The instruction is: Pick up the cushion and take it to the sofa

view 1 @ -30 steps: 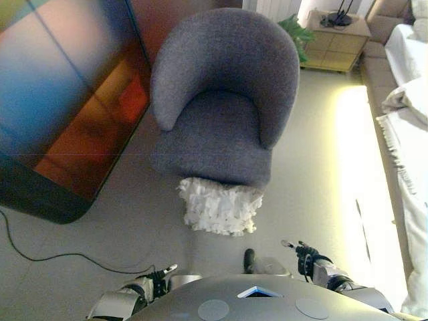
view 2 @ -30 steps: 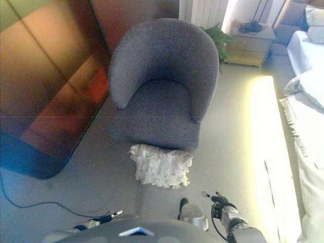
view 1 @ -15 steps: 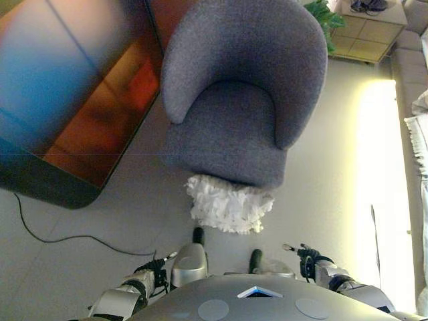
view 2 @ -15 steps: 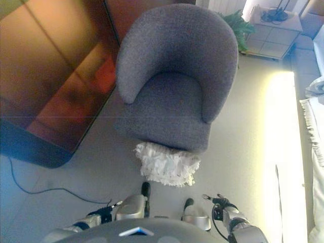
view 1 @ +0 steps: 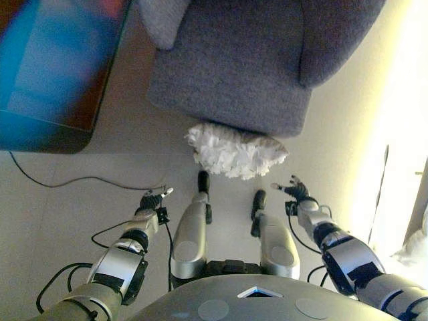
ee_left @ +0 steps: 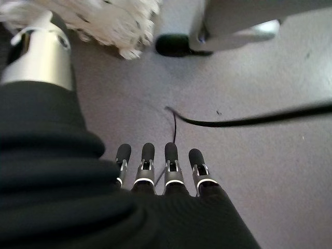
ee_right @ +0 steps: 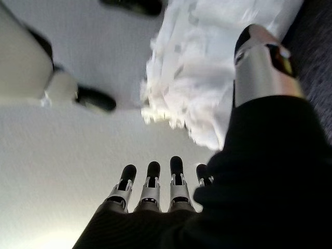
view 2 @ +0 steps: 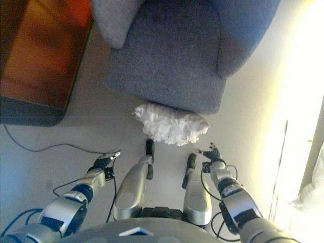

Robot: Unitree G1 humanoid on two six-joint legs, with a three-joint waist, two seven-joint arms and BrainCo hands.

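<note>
Seen from the left eye, the cushion (view 1: 237,151) is a white, shaggy, ruffled thing lying on the floor (view 1: 73,214), its far edge tucked against the front of the grey armchair (view 1: 247,63). The left hand (view 1: 152,200) hangs over the floor down to the cushion's left, apart from it, fingers straight and holding nothing. The right hand (view 1: 293,190) hangs just off the cushion's right end, fingers spread and empty. A dark glossy panel (view 1: 53,73) lies at the far left.

The right eye gives the same layout, with the panel glowing orange-red rather than blue.

The left wrist view adds what the head cannot: the fingers (ee_left: 171,155) in a straight row above bare grey floor, and only a tuft of the cushion (ee_left: 104,23) past the thumb.

The right wrist view comes closest to the cushion (ee_right: 207,72), showing its torn-paper-like frills heaped up, with that hand's fingers (ee_right: 176,168) straight and short of it.
</note>
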